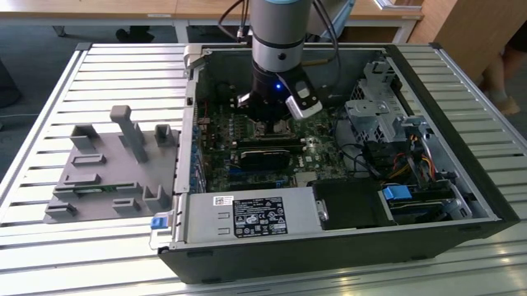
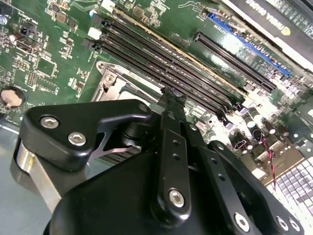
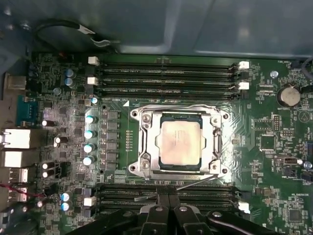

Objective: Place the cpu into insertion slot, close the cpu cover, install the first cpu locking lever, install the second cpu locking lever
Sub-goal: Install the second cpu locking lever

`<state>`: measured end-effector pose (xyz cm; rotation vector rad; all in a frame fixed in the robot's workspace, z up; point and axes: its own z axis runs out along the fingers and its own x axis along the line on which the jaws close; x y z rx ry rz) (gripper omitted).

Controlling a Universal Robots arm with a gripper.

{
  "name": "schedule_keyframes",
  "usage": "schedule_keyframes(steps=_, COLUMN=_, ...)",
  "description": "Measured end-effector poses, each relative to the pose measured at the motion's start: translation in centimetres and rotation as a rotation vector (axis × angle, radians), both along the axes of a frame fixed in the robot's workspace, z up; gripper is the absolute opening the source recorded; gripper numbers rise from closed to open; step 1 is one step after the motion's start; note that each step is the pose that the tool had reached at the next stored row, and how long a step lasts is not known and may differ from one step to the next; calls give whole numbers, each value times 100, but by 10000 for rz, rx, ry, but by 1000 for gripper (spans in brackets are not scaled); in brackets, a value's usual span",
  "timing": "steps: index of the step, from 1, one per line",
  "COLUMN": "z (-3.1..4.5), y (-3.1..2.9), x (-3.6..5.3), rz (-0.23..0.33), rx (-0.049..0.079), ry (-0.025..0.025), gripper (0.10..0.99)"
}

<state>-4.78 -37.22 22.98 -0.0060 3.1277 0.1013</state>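
In the first wrist view the cpu point(image 3: 180, 143), a square chip with a silvery top, lies flat in the insertion slot point(image 3: 157, 147). The silver cpu cover point(image 3: 147, 128) is down around it, framing the chip. A thin wire locking lever point(image 3: 196, 181) runs slanted along the socket edge nearest my gripper point(image 3: 168, 192). Its black fingers point(image 3: 163, 201) are pressed together right at that lever. I cannot tell whether they grip it. The second wrist view shows a fingertip point(image 2: 171, 96) beside the slot's metal corner point(image 2: 111, 81). In the exterior view the gripper point(image 1: 272, 126) is low over the green board.
Long black memory slots point(image 3: 166, 73) flank the socket on two sides. Capacitors point(image 3: 89, 139) stand in a row beside it. The open computer case point(image 1: 461, 185) holds a grey power supply point(image 1: 247, 216) and drive cages. A grey fixture point(image 1: 107, 166) sits on the slatted table at the exterior view's left.
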Motion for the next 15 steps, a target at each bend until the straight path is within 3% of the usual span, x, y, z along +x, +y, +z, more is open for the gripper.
schedule_keyframes(steps=6, z=-25, y=-51, x=-21, rz=-1, rx=435, ry=0, gripper=106)
schedule_keyframes(steps=15, z=-96, y=-76, x=-119, rz=1, rx=527, ry=1, gripper=106)
